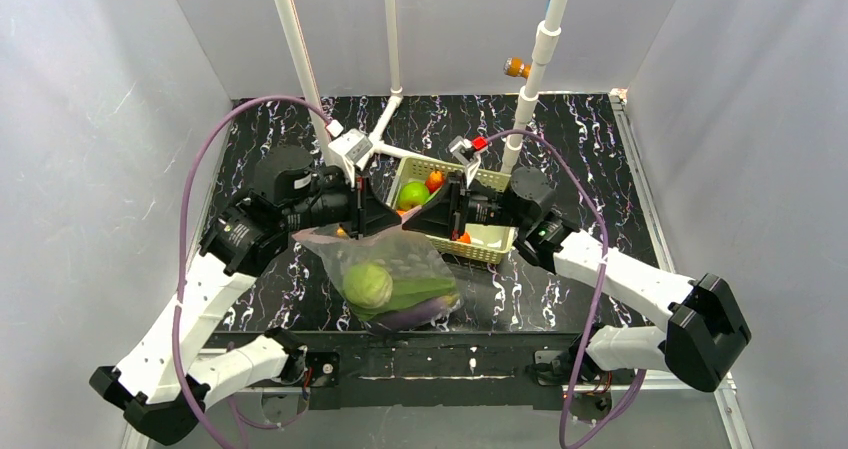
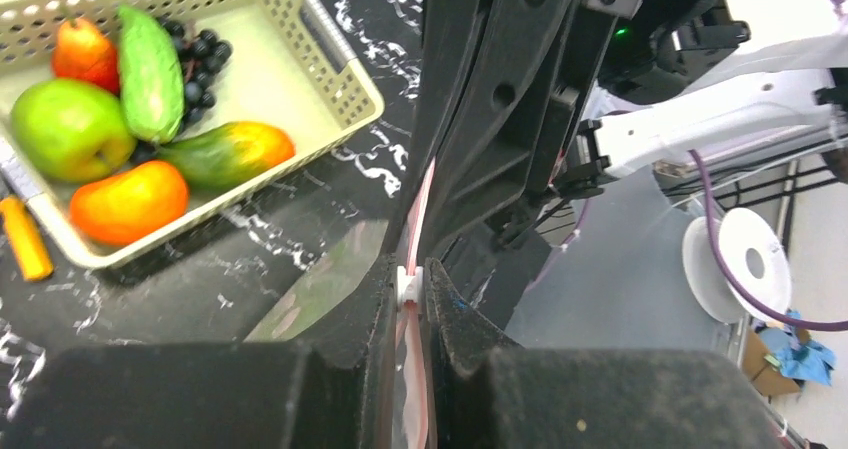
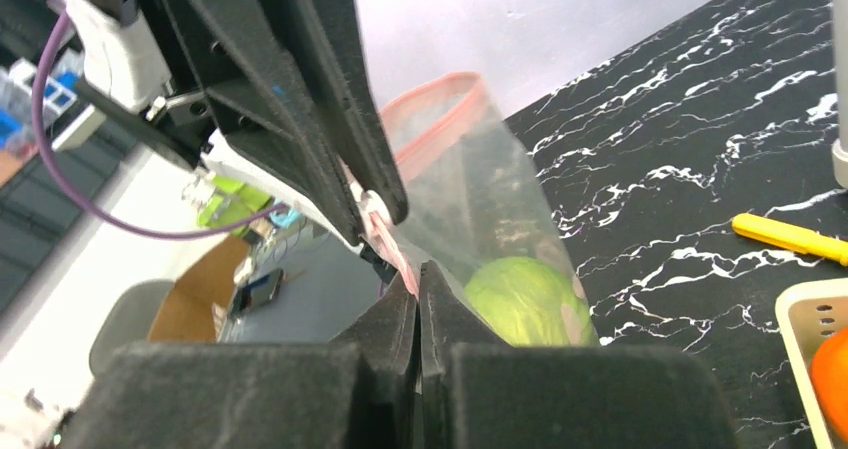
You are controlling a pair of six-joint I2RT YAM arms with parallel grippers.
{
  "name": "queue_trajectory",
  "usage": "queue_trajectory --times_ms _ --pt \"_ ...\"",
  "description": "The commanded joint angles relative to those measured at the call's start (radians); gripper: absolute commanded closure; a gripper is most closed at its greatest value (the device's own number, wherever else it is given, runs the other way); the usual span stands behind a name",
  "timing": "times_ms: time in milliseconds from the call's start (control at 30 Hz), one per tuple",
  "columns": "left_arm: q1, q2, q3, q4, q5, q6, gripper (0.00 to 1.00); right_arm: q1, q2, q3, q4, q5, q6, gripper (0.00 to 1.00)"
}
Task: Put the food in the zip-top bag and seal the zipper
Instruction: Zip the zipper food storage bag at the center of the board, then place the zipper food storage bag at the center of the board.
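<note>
The clear zip-top bag [image 1: 400, 259] hangs between my two grippers above the table. Inside it are the round pale-green cabbage [image 1: 367, 284], the green leaves [image 1: 415, 291] and the dark-purple eggplant [image 1: 425, 312]. My left gripper [image 1: 383, 219] is shut on the pinkish zipper [image 2: 424, 194] at its white slider [image 2: 411, 285]. My right gripper [image 1: 414, 221] is shut on the zipper strip close to it; in the right wrist view its fingertips [image 3: 418, 274] pinch the pink edge [image 3: 440, 119], with the cabbage [image 3: 525, 299] just behind. The two grippers nearly touch tip to tip.
The pale yellow-green basket [image 1: 490, 244] with fruit stands behind the right gripper; it also shows in the left wrist view [image 2: 330, 54]. A yellow-orange marker [image 3: 790, 237] lies on the black marbled table [image 1: 580, 149]. White pipes [image 1: 300, 59] rise at the back.
</note>
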Motion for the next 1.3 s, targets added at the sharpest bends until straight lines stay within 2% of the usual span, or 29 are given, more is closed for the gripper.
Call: queue_trajectory --times_ms 0,300,467,767,933,967,1000,1100,1133,1267 --pt "0.000 -0.073 0.032 -0.201 -0.100 0.062 1.00 -0.038 -0.028 -0.057 0.198 0.184 0.134 0.99" --pt "0.000 -0.184 0.064 -0.410 -0.281 0.044 1.00 -0.145 -0.032 -0.122 0.114 0.290 0.153 0.99" --pt "0.000 -0.249 0.062 -0.476 -0.310 0.027 1.00 -0.179 -0.029 -0.125 0.088 0.318 0.152 0.99" --pt "0.000 -0.312 0.084 -0.598 -0.427 0.014 1.00 -0.188 -0.021 -0.096 0.038 0.340 0.122 0.99" --pt "0.000 -0.325 0.075 -0.601 -0.445 -0.005 1.00 -0.170 -0.008 -0.065 0.028 0.320 0.111 0.99" --pt "0.000 -0.319 0.083 -0.606 -0.461 -0.012 0.97 -0.157 -0.006 -0.057 0.014 0.329 0.098 0.99" --pt "0.000 -0.312 0.094 -0.614 -0.481 -0.016 0.85 -0.146 -0.002 -0.047 0.000 0.343 0.084 0.99" --pt "0.000 -0.295 0.143 -0.642 -0.555 -0.024 0.39 -0.102 0.028 0.010 -0.063 0.380 0.044 0.99" --pt "0.000 -0.293 0.162 -0.649 -0.577 -0.026 0.31 -0.084 0.046 0.044 -0.090 0.390 0.024 0.99" --pt "0.000 -0.310 0.219 -0.648 -0.616 -0.003 0.18 -0.009 0.162 0.206 -0.181 0.441 -0.062 0.99"
